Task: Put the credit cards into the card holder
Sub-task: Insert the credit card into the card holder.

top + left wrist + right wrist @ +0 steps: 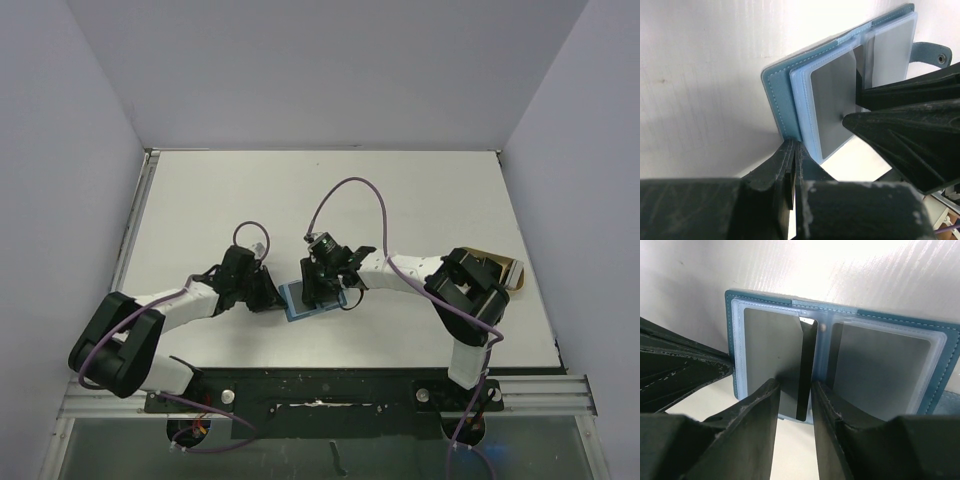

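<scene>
The card holder (875, 365) lies open and flat on the white bench (400, 200), near its front edge and between the two arms. Its clear inner sleeves face up and its snap tab (930, 52) sticks out from one end.

The right hand (794, 384) is over the fold of the holder. Its fingers are drawn in to a narrow gap and pinch a dark credit card (806, 365), which stands on edge above the middle seam. The card's far end is at the top of the sleeves.

The left hand (792, 146) has its fingers closed to a sliver, the tips right at the corner of the teal cover. I cannot tell whether the cover is actually caught between them.

The two hands crowd the holder from opposite sides, with the right hand's fingers reaching over the sleeves just beside the left hand. From above they hide all but a strip of blue.

A purple cable (350, 185) arches over the bench behind the right hand. A tan object (510, 268) is partly hidden behind the right arm's elbow. A black rail (320, 385) runs along the front edge.
</scene>
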